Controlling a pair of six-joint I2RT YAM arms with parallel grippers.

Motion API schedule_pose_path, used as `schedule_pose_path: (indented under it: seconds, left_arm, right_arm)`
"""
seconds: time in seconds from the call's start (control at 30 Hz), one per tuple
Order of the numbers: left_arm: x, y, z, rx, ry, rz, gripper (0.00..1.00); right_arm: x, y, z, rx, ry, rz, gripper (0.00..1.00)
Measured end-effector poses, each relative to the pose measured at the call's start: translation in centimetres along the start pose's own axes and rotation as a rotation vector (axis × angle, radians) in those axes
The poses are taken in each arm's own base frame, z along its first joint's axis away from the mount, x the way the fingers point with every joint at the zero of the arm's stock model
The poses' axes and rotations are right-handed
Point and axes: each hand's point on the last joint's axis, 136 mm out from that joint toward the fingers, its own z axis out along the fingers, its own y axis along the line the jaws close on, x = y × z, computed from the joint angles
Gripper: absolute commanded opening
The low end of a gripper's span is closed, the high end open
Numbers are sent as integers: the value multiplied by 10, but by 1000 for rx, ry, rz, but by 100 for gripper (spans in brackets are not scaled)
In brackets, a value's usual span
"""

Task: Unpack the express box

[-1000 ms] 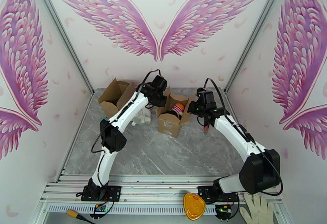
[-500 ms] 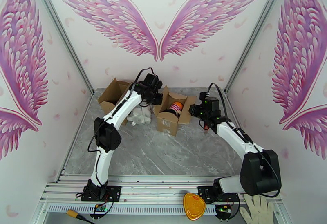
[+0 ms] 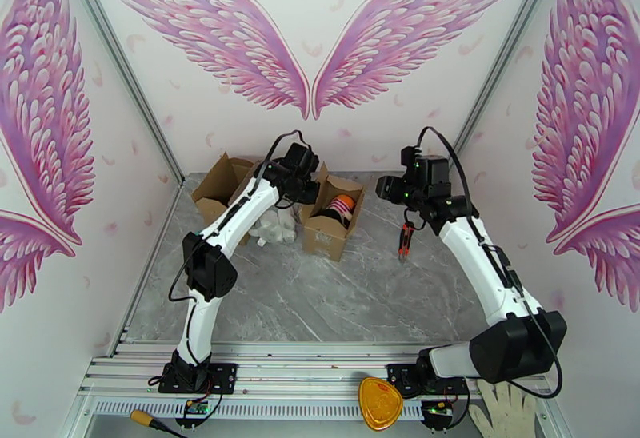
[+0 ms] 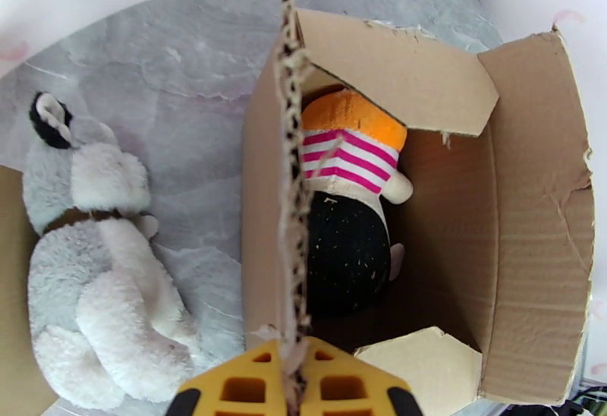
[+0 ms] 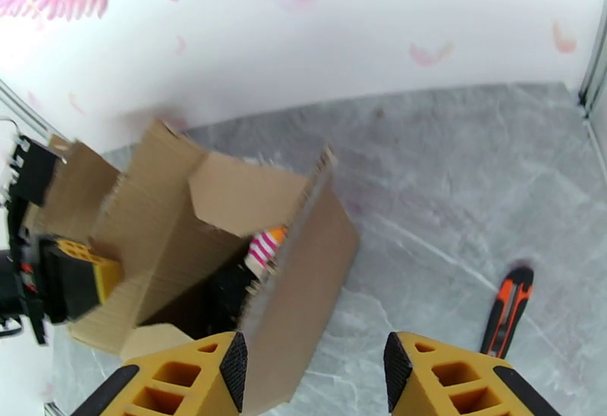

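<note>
Cardboard express box sitting far-centre on table, left gripper pinching its left wall edge. Right gripper hovering off to box's right, fingers apart, holding nothing. Imo best bet: bracing box, dropping straight onto striped plush inside, avoiding folded-in flaps.

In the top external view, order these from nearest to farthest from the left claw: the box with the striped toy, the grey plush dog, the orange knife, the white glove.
1. Box: clamped in the left claw.
2. Grey plush dog: just left of box.
3. Orange knife: farther off, to the right.
4. White glove: near right corner.
</note>
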Motion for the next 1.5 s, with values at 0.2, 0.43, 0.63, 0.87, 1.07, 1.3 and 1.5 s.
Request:
schedule_pose_path:
  seconds: [0.2,0.43,0.63,0.87,1.07,1.3,1.5]
  left_arm:
    - [-6,-22,-8,-36,-60,69,0]
    - [-22,-30,-18,-99,-150,105,0]
    - [-34,-38,-29,-136,-219,123,0]
    - [-37,-50,-34,-122,-247,135,0]
    - [-36,-55,-34,-121,-251,141,0]
    - [-35,-56,-35,-123,-248,144,0]
    - [-31,-52,-34,-145,-231,147,0]
  right_arm:
    - [-19,54,1,-93,2,-3,27]
    - [35,71,54,-72,216,57,15]
    - [70,54,77,2,305,149,16]
    - [70,43,97,55,260,210,18]
    - [74,31,118,102,215,257,17]
    - [61,23,128,143,139,256,17]
    - [41,24,127,151,68,250,17]
